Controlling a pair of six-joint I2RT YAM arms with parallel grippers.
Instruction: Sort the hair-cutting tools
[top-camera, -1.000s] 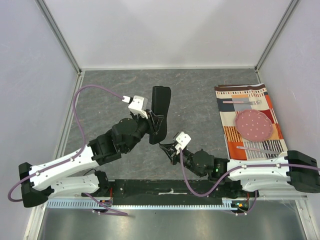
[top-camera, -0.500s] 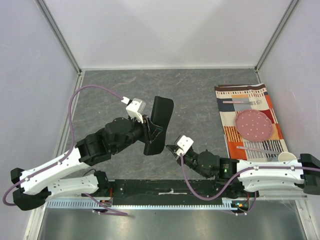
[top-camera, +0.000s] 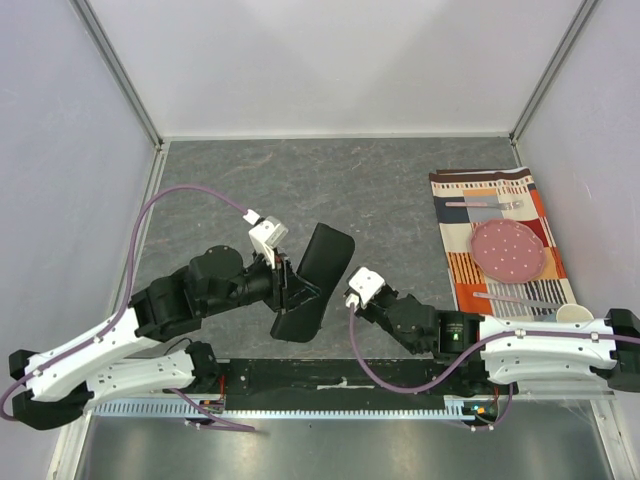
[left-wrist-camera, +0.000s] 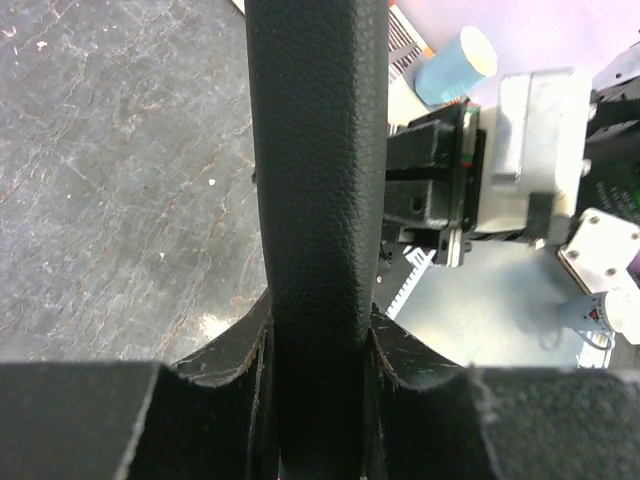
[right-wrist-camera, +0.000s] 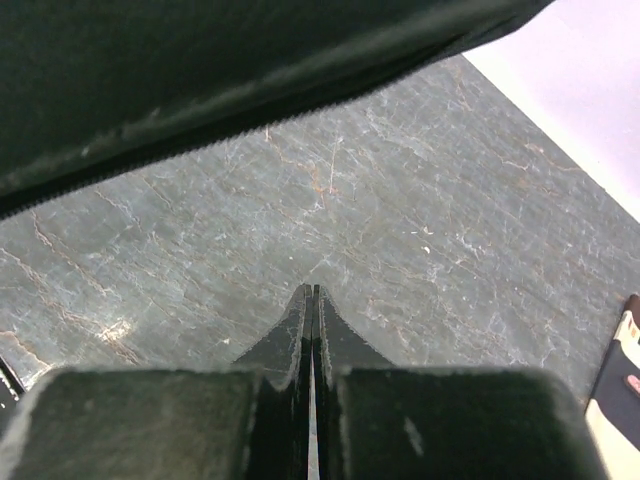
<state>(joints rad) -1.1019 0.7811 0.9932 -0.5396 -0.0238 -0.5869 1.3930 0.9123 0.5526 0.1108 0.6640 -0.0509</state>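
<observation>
Grey stone-patterned bench (top-camera: 400, 200). The black pouch (top-camera: 318, 265) hangs tilted above it, pinched edgewise by the left end effector (left-wrist-camera: 320, 350). The right end effector (right-wrist-camera: 312, 330) is closed and empty, just beside the pouch. No hair-cutting tools are visible; possibly they are inside. Risk: the narrow pinch lets the pouch twist loose and spill its contents.

The flat black grained pouch (top-camera: 315, 275) matches the black left gripper (left-wrist-camera: 320, 340). The stone-look tabletop (top-camera: 400, 190) is grey with pale veins. The rectangular cloth mat (top-camera: 468, 280) has orange, white and dark stripes. The round pink plate (top-camera: 508, 250) has white dots. The paper cup (left-wrist-camera: 452, 68) is pale blue.
</observation>
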